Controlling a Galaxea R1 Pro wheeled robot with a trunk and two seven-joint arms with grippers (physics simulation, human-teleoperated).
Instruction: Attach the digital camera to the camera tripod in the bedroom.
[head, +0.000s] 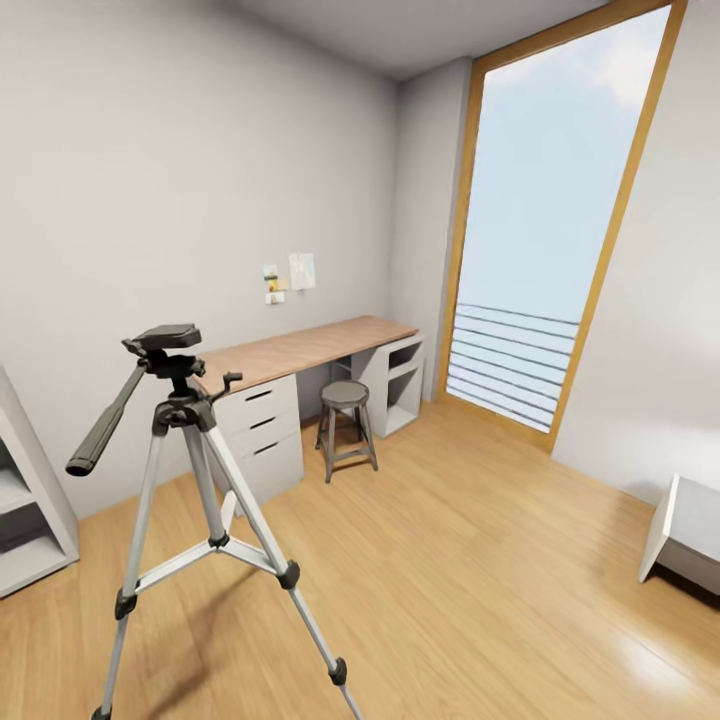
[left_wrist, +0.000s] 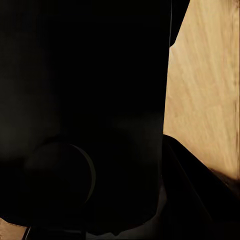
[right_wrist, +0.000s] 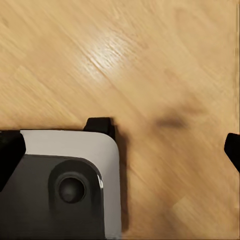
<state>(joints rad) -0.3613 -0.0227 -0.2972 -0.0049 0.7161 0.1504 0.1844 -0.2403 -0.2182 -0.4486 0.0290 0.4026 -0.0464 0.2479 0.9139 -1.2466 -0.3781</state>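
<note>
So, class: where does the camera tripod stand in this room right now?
In the head view, the camera tripod stands on the wood floor at lower left, just in front of the desk's drawer unit.

The right wrist view looks down on a light wood floor (right_wrist: 150, 65) with diagonal plank grain and a bright glare patch. A soft dark shadow smudge lies on the boards. A pale grey rounded panel (right_wrist: 75, 145) occupies one corner of the frame; a dark grey plate (right_wrist: 30, 200) bearing a round recessed socket (right_wrist: 71, 189) sits on it. A small black tab (right_wrist: 99, 125) projects past the panel's edge. Black fingertips (right_wrist: 10, 155) of the right hand (right_wrist: 120, 152) enter from opposite frame edges, well apart, with bare floor between them.
</note>
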